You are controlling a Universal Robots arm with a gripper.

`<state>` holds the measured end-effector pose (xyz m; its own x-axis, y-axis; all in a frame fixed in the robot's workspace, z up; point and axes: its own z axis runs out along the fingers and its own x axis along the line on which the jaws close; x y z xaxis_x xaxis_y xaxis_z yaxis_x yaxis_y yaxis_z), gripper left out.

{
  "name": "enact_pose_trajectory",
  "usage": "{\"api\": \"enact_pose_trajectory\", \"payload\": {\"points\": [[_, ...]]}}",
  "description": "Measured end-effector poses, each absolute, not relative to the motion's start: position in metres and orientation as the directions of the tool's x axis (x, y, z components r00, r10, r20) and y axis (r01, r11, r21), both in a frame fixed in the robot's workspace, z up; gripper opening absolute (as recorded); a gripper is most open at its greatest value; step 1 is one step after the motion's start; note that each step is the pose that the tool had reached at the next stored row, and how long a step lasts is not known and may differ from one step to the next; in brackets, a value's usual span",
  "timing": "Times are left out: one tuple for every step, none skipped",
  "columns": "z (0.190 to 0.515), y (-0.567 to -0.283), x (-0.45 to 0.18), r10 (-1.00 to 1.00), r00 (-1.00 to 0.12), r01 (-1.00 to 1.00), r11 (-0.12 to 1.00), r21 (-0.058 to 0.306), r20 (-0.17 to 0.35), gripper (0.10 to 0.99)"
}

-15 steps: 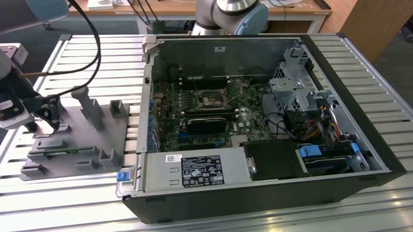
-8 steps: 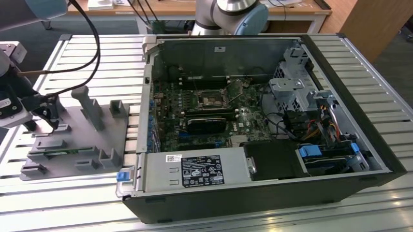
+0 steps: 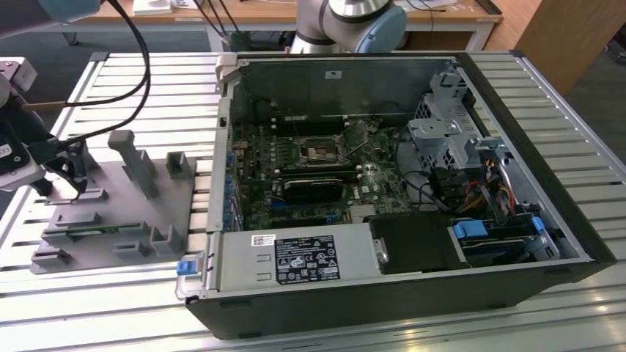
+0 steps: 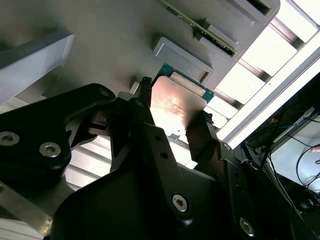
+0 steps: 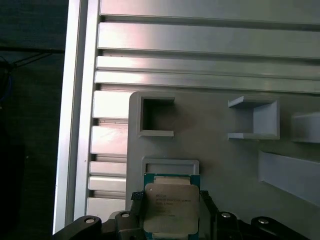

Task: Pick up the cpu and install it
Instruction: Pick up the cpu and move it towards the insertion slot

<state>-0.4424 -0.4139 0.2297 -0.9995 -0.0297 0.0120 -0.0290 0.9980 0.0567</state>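
I'm looking down into an open computer case [image 3: 391, 312] lying on its side on the slatted table [image 3: 547, 81], with the motherboard [image 3: 391, 183] facing up. Its black-framed cpu socket [image 3: 320, 151] sits near the middle of the board. Well apart from it, towards the exterior view's left, lies the grey tray [image 3: 117, 213], and my gripper [image 3: 59, 172] hangs low over the tray's far-left end. The first wrist view shows what matters. The cpu [image 5: 171, 207] lies flat on the tray [image 5: 225, 165] with its silvery top up, directly between the fingers [image 5: 136, 202]. One finger stands against each of two opposite edges, and the second wrist view shows the same bracketing of the cpu [image 4: 175, 102]. I read the gripper [image 4: 173, 107] as clamped on the chip. I can't tell whether the chip has lifted clear of the tray. The chip is slightly oblong, so it has a long axis to worry about. The socket lies from the gripper towards the exterior view's right, across the case wall.
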Motion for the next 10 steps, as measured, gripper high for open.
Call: {"api": "enact_pose_trajectory", "payload": {"points": [[0.2307,-0.4139,-0.4424,-0.030,-0.999,-0.029,0.998,0.057,0.012,0.529],[0.2315,-0.4139,-0.4424,-0.030,-0.999,-0.029,0.998,0.056,0.012,0.529],[0.2323,-0.4139,-0.4424,-0.030,-0.999,-0.029,0.998,0.056,0.012,0.529],[0.2330,-0.4139,-0.4424,-0.030,-0.999,-0.029,0.998,0.056,0.012,0.529],[0.2339,-0.4139,-0.4424,-0.030,-0.999,-0.029,0.998,0.056,0.012,0.529],[0.2348,-0.4139,-0.4424,-0.030,-0.999,-0.029,0.998,0.056,0.012,0.529],[0.2358,-0.4139,-0.4424,-0.030,-0.999,-0.029,0.998,0.056,0.012,0.529],[0.2370,-0.4139,-0.4424,-0.030,-0.999,-0.029,0.998,0.056,0.012,0.529],[0.2381,-0.4139,-0.4424,-0.030,-0.999,-0.029,0.998,0.056,0.012,0.529],[0.2389,-0.4139,-0.4424,-0.030,-0.999,-0.029,0.998,0.056,0.012,0.529]]}}
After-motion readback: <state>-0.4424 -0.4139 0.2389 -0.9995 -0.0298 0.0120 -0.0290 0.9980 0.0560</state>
